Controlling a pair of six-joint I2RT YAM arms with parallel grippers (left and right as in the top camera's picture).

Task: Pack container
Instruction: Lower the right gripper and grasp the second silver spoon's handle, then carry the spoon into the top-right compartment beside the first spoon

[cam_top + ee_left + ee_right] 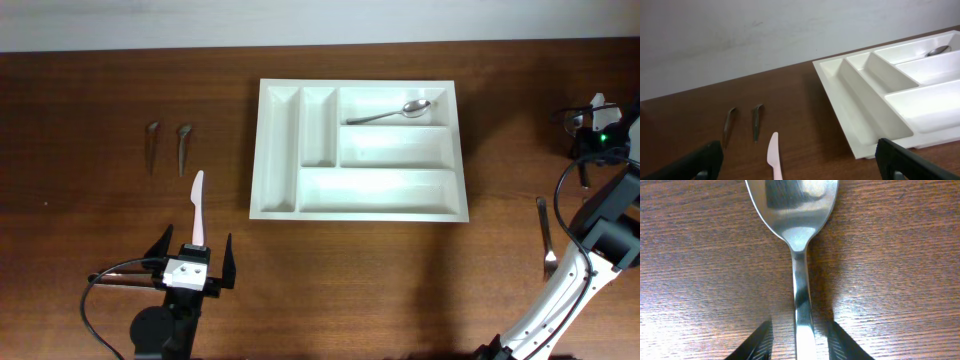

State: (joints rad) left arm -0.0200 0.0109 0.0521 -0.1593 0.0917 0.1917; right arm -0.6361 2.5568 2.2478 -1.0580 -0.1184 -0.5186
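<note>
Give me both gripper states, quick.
Left gripper: open wide, empty.
Right gripper: narrowly open astride the spoon handle, gaps visible both sides.

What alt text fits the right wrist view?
A metal spoon lies on the brown wooden table, bowl at the top, its handle running down between the dark fingertips of the right gripper. A narrow gap shows either side of the handle, so nothing grips it.

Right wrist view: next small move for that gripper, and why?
Probably close the right gripper on the spoon handle. Its fingers straddle the handle with a thin gap on each side, and the spoon lies flat on the table, so it looks lined up for a pinch.
</note>
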